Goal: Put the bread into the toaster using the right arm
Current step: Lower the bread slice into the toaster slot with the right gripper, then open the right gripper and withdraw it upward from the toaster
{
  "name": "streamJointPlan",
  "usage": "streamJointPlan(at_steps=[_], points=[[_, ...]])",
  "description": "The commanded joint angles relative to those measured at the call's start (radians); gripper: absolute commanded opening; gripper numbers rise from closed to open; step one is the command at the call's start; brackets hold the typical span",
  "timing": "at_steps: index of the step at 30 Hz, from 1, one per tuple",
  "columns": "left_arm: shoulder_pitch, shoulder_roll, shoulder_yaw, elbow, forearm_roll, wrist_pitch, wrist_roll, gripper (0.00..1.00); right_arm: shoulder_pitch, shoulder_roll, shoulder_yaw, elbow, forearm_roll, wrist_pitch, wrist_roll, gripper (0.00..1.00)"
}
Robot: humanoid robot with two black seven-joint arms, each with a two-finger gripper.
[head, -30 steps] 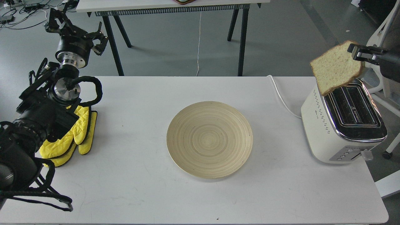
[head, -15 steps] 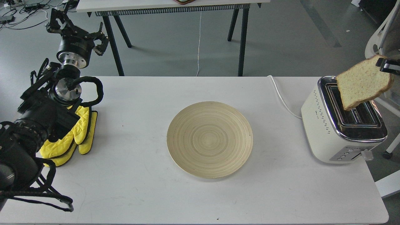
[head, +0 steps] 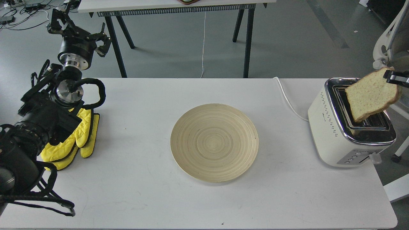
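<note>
Head view: my right hand [head: 392,77] enters at the far right edge, its slim black fingers pinching the bread [head: 370,94] by its upper right corner, near the rounded crust. The slice hangs tilted down and to the left from that grip, so nearly all of it lies left of and below the hand. Its lower corner dips to the chrome top of the toaster [head: 332,134], at the left-hand slot; I cannot tell whether the corner has entered the slot or only touches its rim. Most of the slice is above the toaster.

The cream-white toaster stands at the right end of the white surface [head: 134,179], buttons and lever toward me, its white cord [head: 289,99] trailing off over the far edge. A round wooden plate [head: 214,142] sits bare in the middle of the surface, well apart from the toaster.

At the far left my left arm rises past the surface's edge, with the left hand [head: 76,30] held up over the floor beyond; its fingers look spread and hold nothing. A pair of yellow oven mitts [head: 75,140] lies on the surface beside that arm, partly hidden under it.
</note>
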Motion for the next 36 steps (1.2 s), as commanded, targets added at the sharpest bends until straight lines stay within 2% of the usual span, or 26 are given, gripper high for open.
streamJointPlan(at_steps=[1,7,16,20,25,28,31,34,36], points=[[0.0,0.0,0.0,-0.002,0.0,0.0,0.0,1.0,-0.015,0.001,0.002,0.009,0.005,-0.006,0.0,0.01],[0.0,0.0,-0.002,0.001,0.0,0.0,0.0,1.0,-0.022,0.01,0.0,0.027,0.087,-0.009,0.0,0.01],[0.0,0.0,-0.002,-0.002,0.0,0.0,0.0,1.0,-0.074,0.055,-0.006,0.011,0.073,-0.041,0.0,0.04],[0.0,0.0,-0.002,-0.002,0.0,0.0,0.0,1.0,-0.097,0.081,-0.003,0.0,0.073,-0.073,0.001,0.21],[0.0,0.0,-0.002,0.001,0.0,0.0,0.0,1.0,-0.101,0.095,0.006,-0.003,0.081,-0.093,0.014,0.51],[0.0,0.0,-0.002,-0.002,0.0,0.0,0.0,1.0,-0.101,0.095,0.019,-0.003,0.085,-0.095,0.015,0.6],[0.0,0.0,-0.002,-0.002,0.0,0.0,0.0,1.0,-0.1,0.092,0.036,-0.003,0.088,-0.096,0.023,0.79],[0.0,0.0,-0.002,-0.002,0.0,0.0,0.0,1.0,-0.101,0.092,0.063,-0.006,0.091,-0.101,0.049,0.84],[0.0,0.0,-0.002,0.001,0.0,0.0,0.0,1.0,-0.101,0.093,0.104,-0.006,0.123,-0.124,0.095,0.9]])
